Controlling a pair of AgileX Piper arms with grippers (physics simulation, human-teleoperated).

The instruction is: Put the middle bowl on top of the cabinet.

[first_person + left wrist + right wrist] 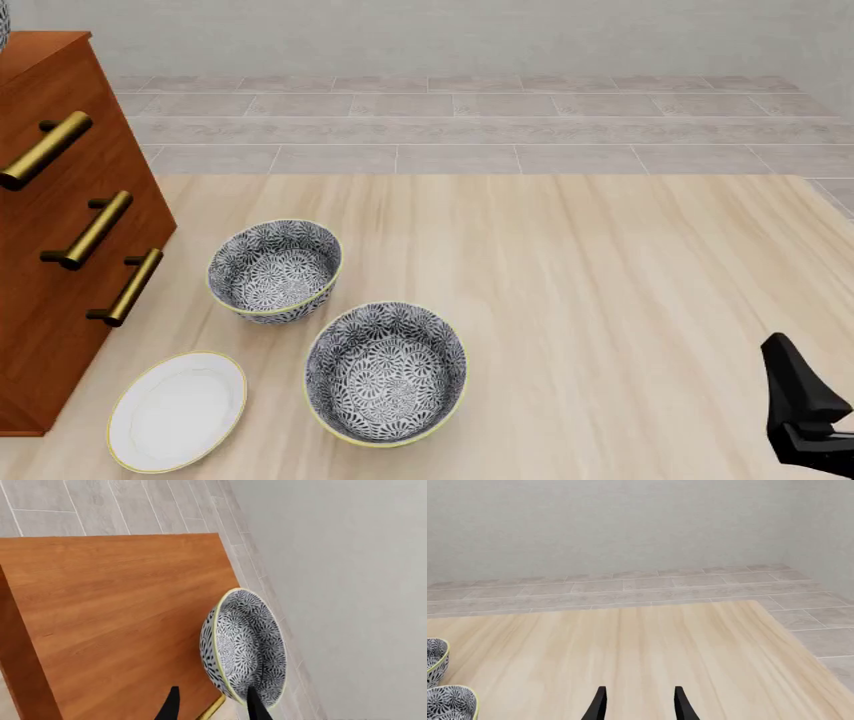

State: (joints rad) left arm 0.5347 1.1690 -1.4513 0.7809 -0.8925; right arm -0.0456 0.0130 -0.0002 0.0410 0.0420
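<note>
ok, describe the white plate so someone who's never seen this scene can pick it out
Start at the tall reddish-brown cabinet on the table's left side in the front view. Near its bottom corner, at the table's near-left edge, lies the plate, with two bowls to its right. It alone is flat and plain white with a thin yellowish rim; the bowls are deep and dark floral-patterned.

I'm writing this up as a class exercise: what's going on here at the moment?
The left gripper grips the rim of a patterned bowl over the cabinet's top; whether the bowl touches it is unclear. Two matching bowls and a white plate sit on the table. The right gripper is open and empty.
</note>
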